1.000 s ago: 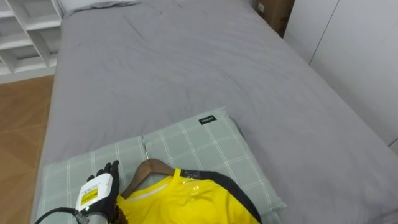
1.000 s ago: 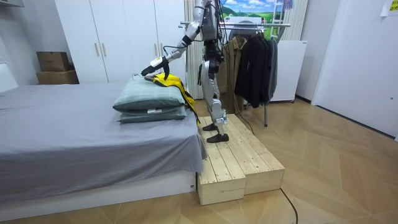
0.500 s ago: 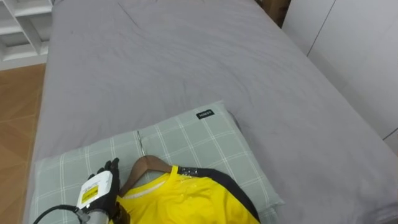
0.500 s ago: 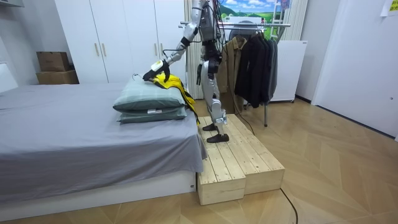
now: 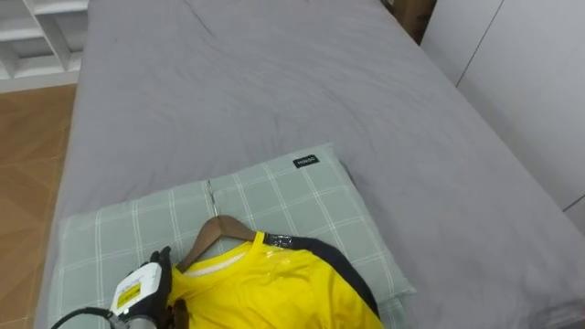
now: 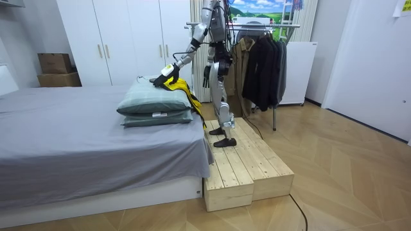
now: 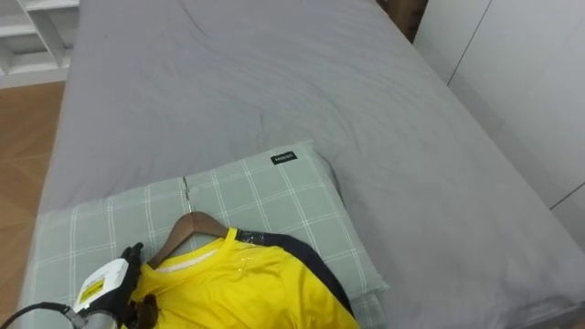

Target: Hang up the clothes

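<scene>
A yellow shirt with a dark shoulder band hangs on a wooden hanger and lies on a green checked pillow at the near end of the bed. The hanger's metal hook points toward the bed's middle. My left hand sits at the shirt's left shoulder, its dark fingers open beside the end of the hanger's arm. In the room view I stand on a wooden platform beside the bed, left arm stretched out to the shirt. My right hand hangs by my hip.
The grey bed stretches away ahead. A white shelf and wood floor lie to its left, a white wall to its right. Behind me stands a clothes rack with dark garments.
My left hand has drawn back toward me along the pillow, and its fingers are still open at the hanger's arm. The eye views have shifted a little.
</scene>
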`<state>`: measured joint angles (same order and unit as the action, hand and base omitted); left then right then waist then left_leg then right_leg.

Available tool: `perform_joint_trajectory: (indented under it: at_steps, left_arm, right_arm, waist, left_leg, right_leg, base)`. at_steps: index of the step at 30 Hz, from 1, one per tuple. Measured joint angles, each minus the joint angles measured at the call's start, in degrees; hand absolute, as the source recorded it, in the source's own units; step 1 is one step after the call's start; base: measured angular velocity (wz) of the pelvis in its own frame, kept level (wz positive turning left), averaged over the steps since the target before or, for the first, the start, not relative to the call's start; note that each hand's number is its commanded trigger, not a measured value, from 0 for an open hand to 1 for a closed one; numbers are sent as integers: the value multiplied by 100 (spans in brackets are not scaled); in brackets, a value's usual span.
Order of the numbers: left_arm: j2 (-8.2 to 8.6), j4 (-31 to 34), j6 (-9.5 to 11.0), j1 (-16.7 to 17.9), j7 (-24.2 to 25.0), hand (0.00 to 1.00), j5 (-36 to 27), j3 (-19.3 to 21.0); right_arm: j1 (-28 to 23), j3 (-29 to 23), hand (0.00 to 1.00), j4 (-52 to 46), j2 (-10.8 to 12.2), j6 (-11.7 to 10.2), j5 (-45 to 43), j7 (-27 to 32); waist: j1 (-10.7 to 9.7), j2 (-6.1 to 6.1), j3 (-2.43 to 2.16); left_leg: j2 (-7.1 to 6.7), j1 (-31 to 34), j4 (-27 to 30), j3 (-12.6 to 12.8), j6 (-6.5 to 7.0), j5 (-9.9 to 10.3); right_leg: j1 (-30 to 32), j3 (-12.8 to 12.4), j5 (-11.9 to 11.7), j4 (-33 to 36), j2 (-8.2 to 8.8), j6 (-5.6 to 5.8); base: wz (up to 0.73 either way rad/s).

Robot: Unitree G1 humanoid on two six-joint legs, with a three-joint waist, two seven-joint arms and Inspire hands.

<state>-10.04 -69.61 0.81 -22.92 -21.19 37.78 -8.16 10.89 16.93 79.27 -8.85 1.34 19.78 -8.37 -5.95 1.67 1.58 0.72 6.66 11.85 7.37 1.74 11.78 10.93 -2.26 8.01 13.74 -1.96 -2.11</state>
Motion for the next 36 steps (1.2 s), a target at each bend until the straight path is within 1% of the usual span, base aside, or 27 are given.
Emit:
perform_joint_trajectory:
  at_steps: [2, 3, 5, 8, 18, 36]
  left_arm:
    - [11, -64, -7, 2, 64, 0, -11, -41]
    - [33, -112, -19, 2, 76, 0, -18, -117]
    - [58, -128, -44, 1, 116, 0, -18, -131]
    - [53, -130, -51, 0, 192, 0, -142, -153]
    - [61, -127, -90, -1, 284, 0, -146, -168]
    - [60, -128, -138, -2, 310, 0, -145, -213]
  right_arm:
    - [1, 45, 0, 8, 2, 2, 11, 1]
    - [2, 68, 0, 12, 1, 2, 20, 6]
    - [4, 101, 0, 15, 8, 2, 20, 6]
    - [15, 113, 0, 13, 33, 3, -19, 4]
    - [26, 197, 0, 11, 34, 3, -12, -10]
    - [28, 201, 0, 82, 32, 3, -10, -43]
  waist:
    - [7, 25, -2]
    - [8, 27, -3]
    - [11, 26, -3]
    - [22, 21, -3]
    - [17, -72, -1]
    - [18, -78, -3]
  left_leg:
    - [-4, 0, -1, 4, 0, -4]
    - [-8, -12, -2, 9, 1, -4]
    - [-12, -29, -4, 11, 3, -5]
    - [-13, -31, -5, 34, 4, -6]
    - [-6, -15, -14, 39, 3, -6]
    - [-6, -19, -17, 46, 3, -7]
  right_leg:
    - [0, 4, 0, -1, -1, 0]
    - [-10, 2, 0, -2, -2, 0]
    - [-26, 2, 0, -2, 0, 0]
    - [-23, -13, 0, -5, -1, 0]
    - [3, -22, 0, -4, 3, 0]
    - [1, -21, 0, -3, 1, 0]
  base:
    - [0]
    - [0]
    - [0]
    - [-1]
    - [0]
    - [0]
